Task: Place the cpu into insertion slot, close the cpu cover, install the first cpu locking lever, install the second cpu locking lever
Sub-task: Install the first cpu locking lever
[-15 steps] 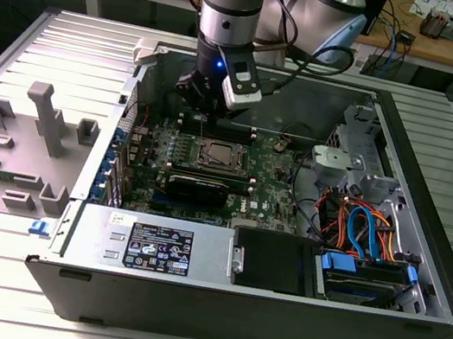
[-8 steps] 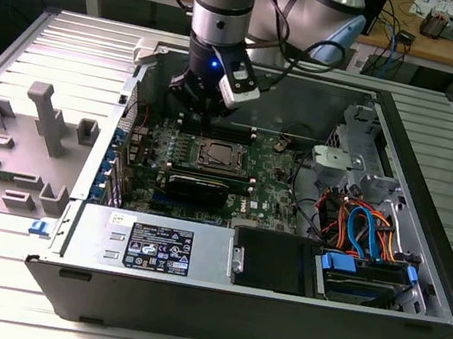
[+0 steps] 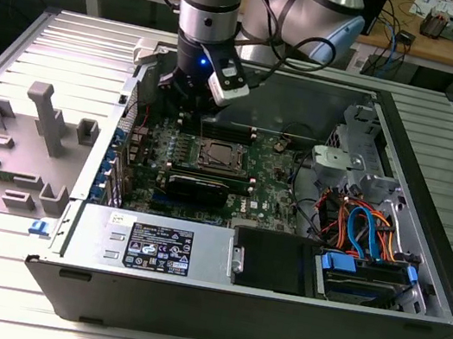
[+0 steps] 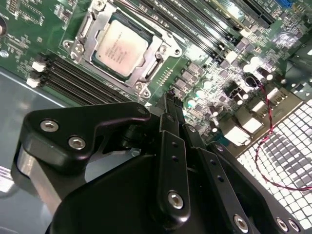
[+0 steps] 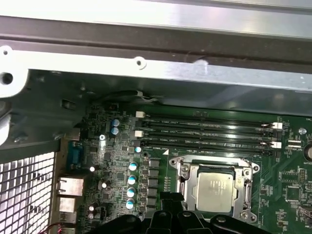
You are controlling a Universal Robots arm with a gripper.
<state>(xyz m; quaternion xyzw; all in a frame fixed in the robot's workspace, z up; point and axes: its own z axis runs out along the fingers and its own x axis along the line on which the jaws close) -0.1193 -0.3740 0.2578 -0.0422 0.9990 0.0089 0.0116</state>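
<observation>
The cpu point(image 4: 120, 46) lies flat in the insertion slot point(image 4: 157, 67), silver top up; it also shows in the first wrist view as the cpu point(image 5: 214, 187) and in the exterior view as the cpu point(image 3: 218, 155). The cpu cover point(image 5: 187, 171) lies down as a silver frame around the chip. Thin metal levers run along the socket's sides; whether they are hooked I cannot tell. My gripper point(image 4: 168, 100) hangs above the board beside the socket, black fingers point(image 5: 165, 199) pressed together with nothing between them. In the exterior view my gripper point(image 3: 186, 99) is behind the socket, toward the case's back wall.
Long black memory slots point(image 5: 204, 129) run beside the socket. A black expansion card point(image 3: 197, 186) sits in front of it. The case wall point(image 5: 156, 68) and perforated rear panel point(image 5: 24, 190) stand close. Cables point(image 3: 362, 224) and drive bays fill the exterior view's right; a grey fixture point(image 3: 37, 123) lies left.
</observation>
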